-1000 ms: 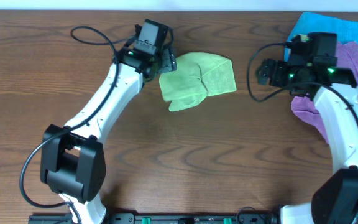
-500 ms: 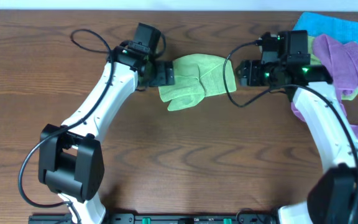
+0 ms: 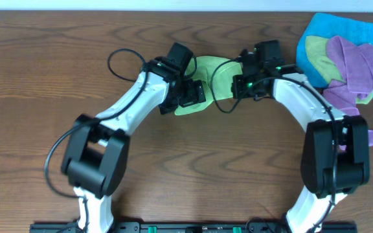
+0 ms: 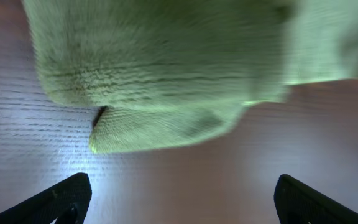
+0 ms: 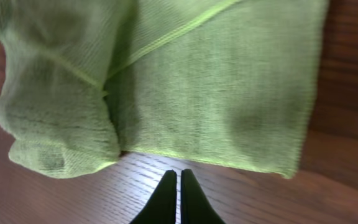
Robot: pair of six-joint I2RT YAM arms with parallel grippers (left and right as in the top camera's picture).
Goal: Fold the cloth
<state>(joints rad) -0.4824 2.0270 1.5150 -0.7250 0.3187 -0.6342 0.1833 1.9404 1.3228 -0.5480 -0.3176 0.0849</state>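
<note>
The cloth [image 3: 216,74] is lime green and lies bunched in layers on the wooden table between my two grippers. In the left wrist view the cloth [image 4: 166,62] fills the top, a rounded fold hanging toward the camera. My left gripper [image 4: 182,202] is open, its dark fingers [image 4: 64,199] wide apart over bare wood just short of the fold. Overhead, the left gripper [image 3: 197,96] sits over the cloth's front-left part. My right gripper [image 5: 178,175] is shut on nothing, tips just short of the cloth's [image 5: 216,87] near edge. Overhead, the right gripper [image 3: 237,85] is at the cloth's right side.
At the back right corner lies a blue cloth [image 3: 342,29] with a duller yellow-green cloth [image 3: 315,55] and a purple cloth [image 3: 355,61] piled on it. A black cable [image 3: 118,61] loops behind the left arm. Both arms arch across the table's middle.
Both arms have swung inward to the cloth: the left gripper from its left edge to its front-left part, the right from the pile at the far right. The right gripper has shut.
</note>
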